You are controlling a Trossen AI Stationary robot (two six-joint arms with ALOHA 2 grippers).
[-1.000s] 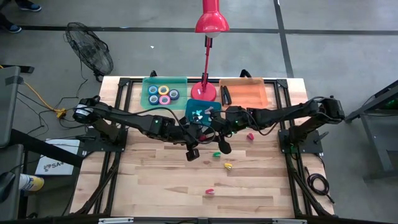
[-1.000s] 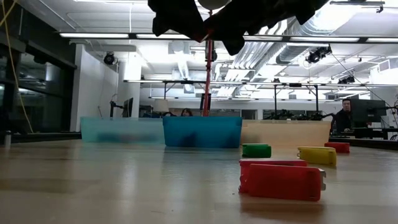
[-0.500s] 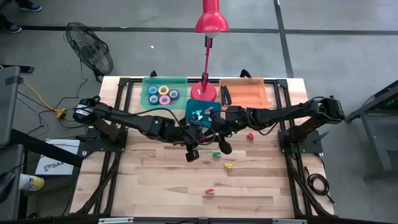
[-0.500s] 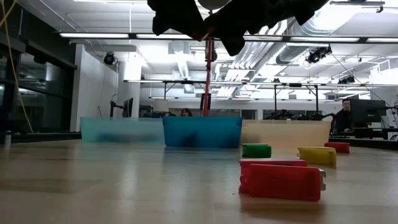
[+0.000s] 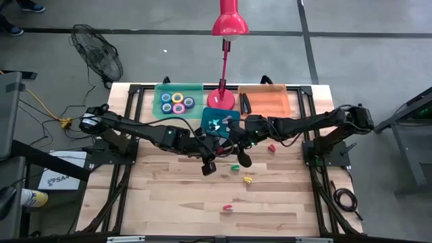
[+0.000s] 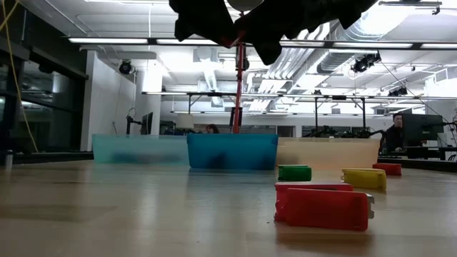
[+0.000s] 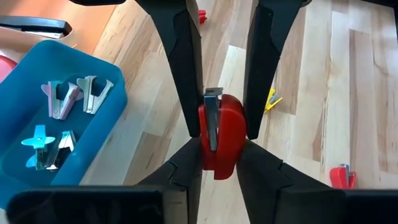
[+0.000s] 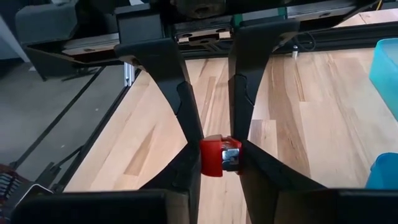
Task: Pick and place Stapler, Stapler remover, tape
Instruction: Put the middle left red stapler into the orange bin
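A red staple remover with metal jaws hangs in the air between my two grippers, just in front of the blue tray. My left gripper reaches in from the table's left and is shut on it. My right gripper reaches in from the right and is shut on it too. Several staple removers lie in the blue tray. Tape rolls lie in a green tray at the far left. A black stapler lies in the orange tray. My left gripper pinches the red body's two sides between its two fingers, at the end away from the metal jaws. It slants down from the table's left. The remover is clear of the table. My right gripper pinches the remover's two sides between its two fingers, where the metal shows. It comes nearly level from the table's right, opposite the left fingers. The remover hangs in the air between both grippers.
Loose staple removers lie on the wooden table: a red one, a green one, a yellow one and a red one nearer the front. A red desk lamp stands between the trays at the far edge.
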